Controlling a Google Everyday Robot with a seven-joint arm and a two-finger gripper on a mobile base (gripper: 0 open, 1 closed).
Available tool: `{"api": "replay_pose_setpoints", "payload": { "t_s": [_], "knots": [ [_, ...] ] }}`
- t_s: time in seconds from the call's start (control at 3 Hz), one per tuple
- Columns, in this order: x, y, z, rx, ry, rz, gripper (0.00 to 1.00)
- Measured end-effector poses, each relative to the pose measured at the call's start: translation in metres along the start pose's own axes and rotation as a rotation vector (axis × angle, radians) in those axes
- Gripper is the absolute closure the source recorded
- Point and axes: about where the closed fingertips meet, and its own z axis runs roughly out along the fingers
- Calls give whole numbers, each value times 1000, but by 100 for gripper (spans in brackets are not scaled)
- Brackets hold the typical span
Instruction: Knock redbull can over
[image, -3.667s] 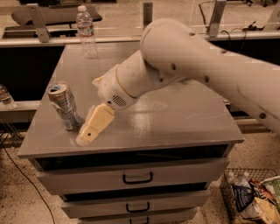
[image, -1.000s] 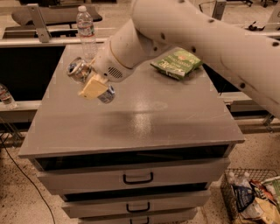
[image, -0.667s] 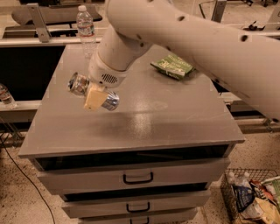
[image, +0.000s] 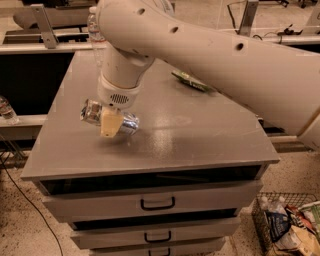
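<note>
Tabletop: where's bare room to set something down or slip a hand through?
Widest bare patch: right-front of the table, between the green snack bag, the redbull can and the front edge. A narrower strip runs along the left edge beside the can. Crowded: left-centre, where the gripper is releasing the sideways can, and the back, under the arm by the water bottle.

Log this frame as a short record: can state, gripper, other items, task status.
redbull can: lying on its side over the left part of the table; contact with the surface unclear
gripper: at the can, fingers opening around its middle
water bottle: upright, far left corner, partly behind the arm
green snack bag: flat, far side, mostly hidden by the arm
task status: can is not upright
</note>
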Motion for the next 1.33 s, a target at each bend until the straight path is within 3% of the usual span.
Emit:
{"api": "replay_pose_setpoints", "payload": {
  "t_s": [0.67, 1.0, 1.33],
  "knots": [
    [-4, 8, 18, -42, 14, 3, 15],
    [-3, 11, 21, -46, 8, 15, 0],
    [-1, 11, 13, -33, -42, 42, 0]
  ]
}}
